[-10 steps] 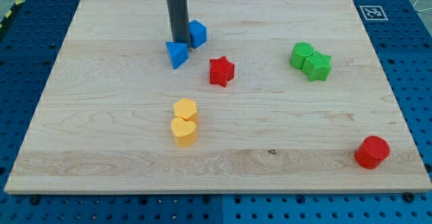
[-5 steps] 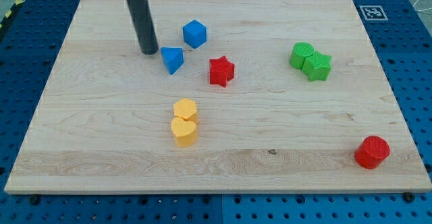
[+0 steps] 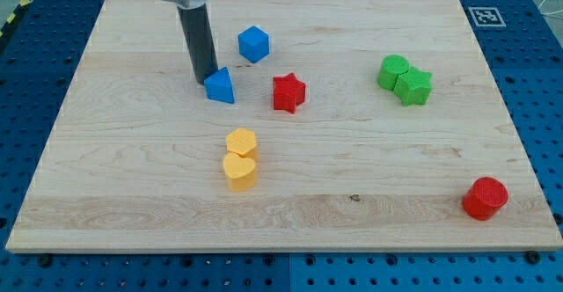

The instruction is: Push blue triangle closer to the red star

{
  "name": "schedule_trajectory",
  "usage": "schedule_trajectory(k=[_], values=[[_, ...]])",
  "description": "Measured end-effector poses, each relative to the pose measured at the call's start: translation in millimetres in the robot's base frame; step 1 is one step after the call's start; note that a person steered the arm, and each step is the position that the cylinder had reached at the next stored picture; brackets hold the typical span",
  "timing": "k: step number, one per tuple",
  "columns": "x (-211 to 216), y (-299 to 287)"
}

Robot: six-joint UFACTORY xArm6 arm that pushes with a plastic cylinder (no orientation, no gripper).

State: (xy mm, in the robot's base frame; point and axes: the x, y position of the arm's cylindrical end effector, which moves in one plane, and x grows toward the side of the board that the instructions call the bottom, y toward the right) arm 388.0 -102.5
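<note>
The rig carries no gripper, so no jaw state applies: the arm ends in a plain dark rod, and nothing is pinched or held. My tip (image 3: 205,81) is set on the wooden board (image 3: 106,178) at the view's left edge of the blue triangle (image 3: 220,87), touching it or just short of touching; the exact contact cannot be resolved. From the tip, the blue triangle is found immediately toward the view's right and very slightly toward the view's bottom. The red star (image 3: 288,92) is located further along nearly the same line, beyond the triangle toward the view's right, with a clear gap of bare board between the two blocks. The three are thus arranged almost in a row: tip, triangle, star. A push directed toward the view's right is judged to be what the task calls for. The blue cube (image 3: 253,44) is placed toward the view's right and top of the tip, off the line of travel, and is not expected to interfere.
</note>
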Motion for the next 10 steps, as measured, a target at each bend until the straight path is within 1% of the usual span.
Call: schedule_trajectory(k=[1, 2, 3, 4, 5, 7, 9, 10], values=[[0, 28], [0, 42], [0, 21], [0, -23], [0, -38], [5, -19], [27, -39], [27, -18]])
